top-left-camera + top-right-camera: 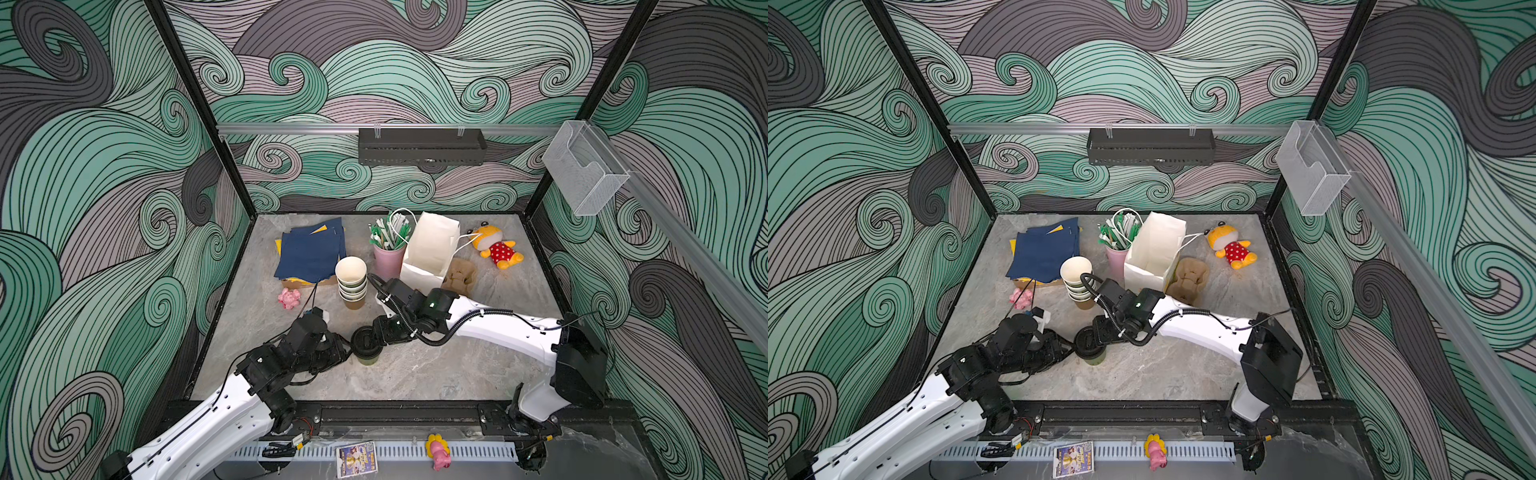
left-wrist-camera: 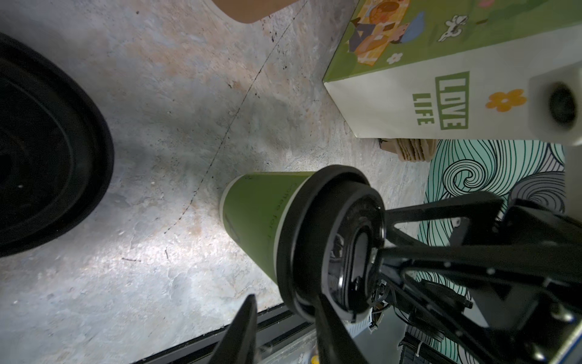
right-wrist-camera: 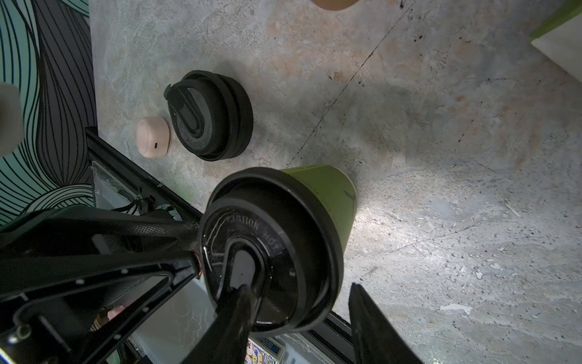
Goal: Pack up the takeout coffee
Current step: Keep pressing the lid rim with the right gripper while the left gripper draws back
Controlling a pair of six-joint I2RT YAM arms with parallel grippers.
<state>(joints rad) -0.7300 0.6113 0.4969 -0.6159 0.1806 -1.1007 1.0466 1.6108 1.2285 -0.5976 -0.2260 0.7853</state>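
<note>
Counter [image 1: 415,374] status: green cup [image 1: 368,360] upright near front edge, mid-width, black lid [image 1: 360,342] on. Left hand [image 2: 285,307] and right hand [image 3: 297,286] both part-open astride the lid rim, neither clamped on anything. Risk: an uneven push could tip the light cup or seat the lid crooked; squeezing the rim could buckle the paper. Bag [image 1: 432,249] sits well apart, toward the back edge.

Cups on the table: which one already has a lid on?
The lone green cup at the front, capped with a black lid. The nested stack of cups behind it stands open on top, its white inside showing.
</note>
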